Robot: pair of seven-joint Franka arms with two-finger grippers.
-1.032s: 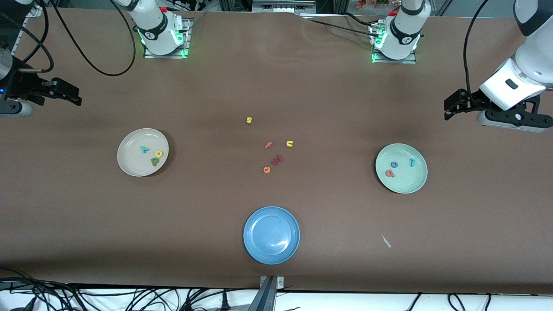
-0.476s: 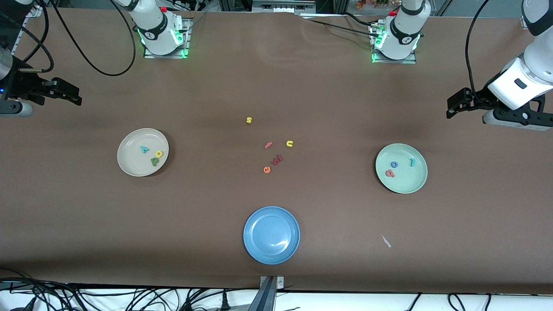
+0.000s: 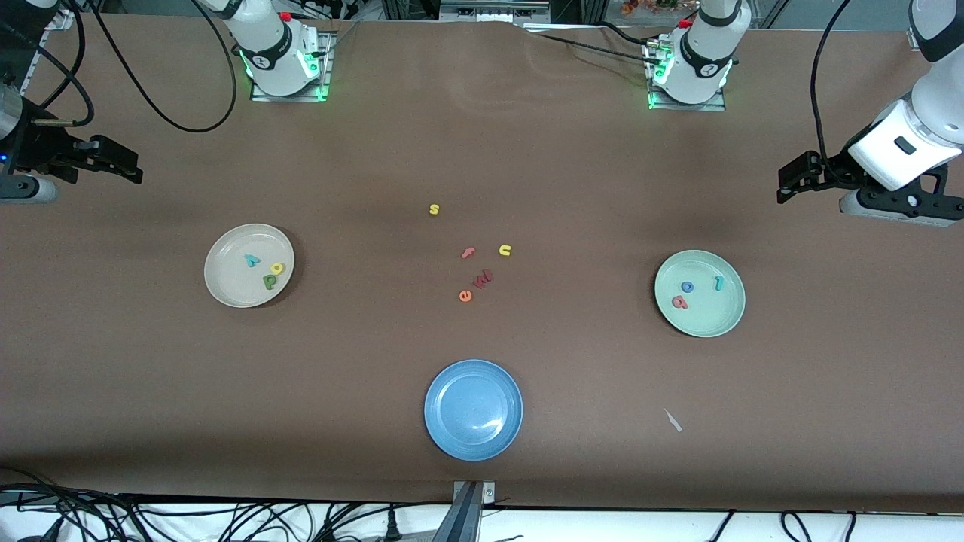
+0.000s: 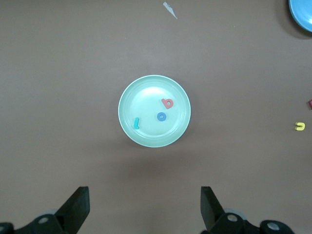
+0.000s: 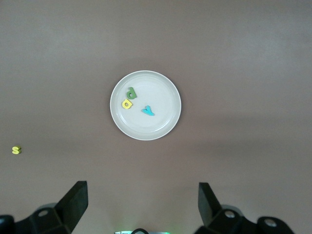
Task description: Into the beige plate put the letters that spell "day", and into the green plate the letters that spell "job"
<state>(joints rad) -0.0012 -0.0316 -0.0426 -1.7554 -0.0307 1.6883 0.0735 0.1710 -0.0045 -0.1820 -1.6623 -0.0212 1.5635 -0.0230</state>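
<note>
At the right arm's end of the bench (image 3: 572, 165), the right tool (image 3: 124, 167) is seen raised at the edge of the front view, over bare bench surface. In the right wrist view its fingers (image 5: 73, 202) are spread wide, released, with nothing between them.

The beige plate (image 3: 230, 290) is found toward the right arm's end. Inside it lie the letters that spell "day": the teal y (image 3: 252, 260), the yellow a (image 3: 277, 267) and the green d (image 3: 269, 282), the last two just beside each other.

In the middle of the bench a loose group of letters is scattered: the yellow s (image 3: 434, 209) farthest from the front camera, then the pink f (image 3: 468, 253) and the yellow u (image 3: 504, 250), then a dark red letter (image 3: 483, 278) and the orange e (image 3: 465, 296) beside it. Nearer to the camera than this group the blue plate (image 3: 473, 409) is set, with nothing in it.

Toward the left arm's end the green plate (image 3: 723, 316) is placed. The letters that spell "job" are held in it: the salmon-pink b (image 3: 679, 302), the blue o (image 3: 687, 286) and the teal j (image 3: 718, 283). A small pale scrap (image 3: 672, 420) lies nearer to the camera than this plate.

The left tool (image 3: 787, 184) is seen raised at the edge of the front view, over bare bench. Its fingers (image 4: 77, 207) are spread and released, empty.
</note>
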